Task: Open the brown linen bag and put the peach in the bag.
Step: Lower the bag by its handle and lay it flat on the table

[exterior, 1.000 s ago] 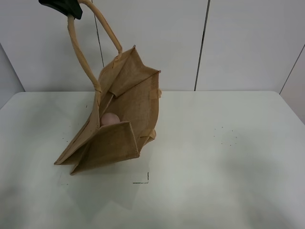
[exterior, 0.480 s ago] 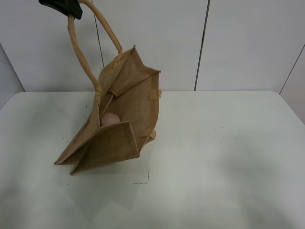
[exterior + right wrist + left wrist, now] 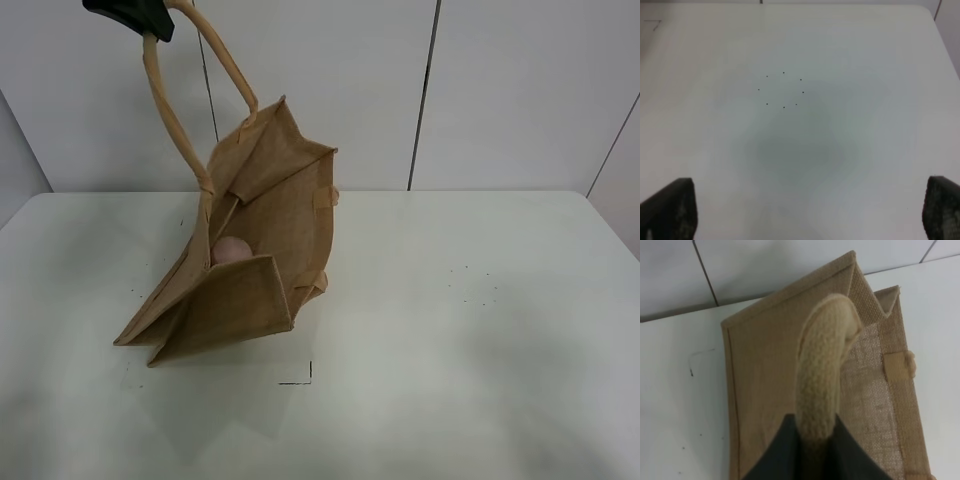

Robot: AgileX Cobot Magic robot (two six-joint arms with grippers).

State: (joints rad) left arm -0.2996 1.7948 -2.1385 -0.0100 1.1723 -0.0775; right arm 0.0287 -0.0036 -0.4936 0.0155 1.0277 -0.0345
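The brown linen bag (image 3: 250,230) stands tilted on the white table (image 3: 480,330), its mouth pulled open and facing up and right. My left gripper (image 3: 130,15) is raised at the top left and shut on the bag's beige loop handle (image 3: 165,110). The left wrist view shows its dark fingers (image 3: 855,460) clamped on the handle (image 3: 822,375) above the bag (image 3: 765,365). The peach (image 3: 230,250) lies inside the bag, partly hidden by the front wall. My right gripper (image 3: 805,207) is open and empty over bare table; it is out of the exterior view.
A small black corner mark (image 3: 300,378) is on the table in front of the bag. A ring of tiny dark dots (image 3: 475,285) lies to the right and also shows under the right gripper (image 3: 784,90). A white panelled wall stands behind.
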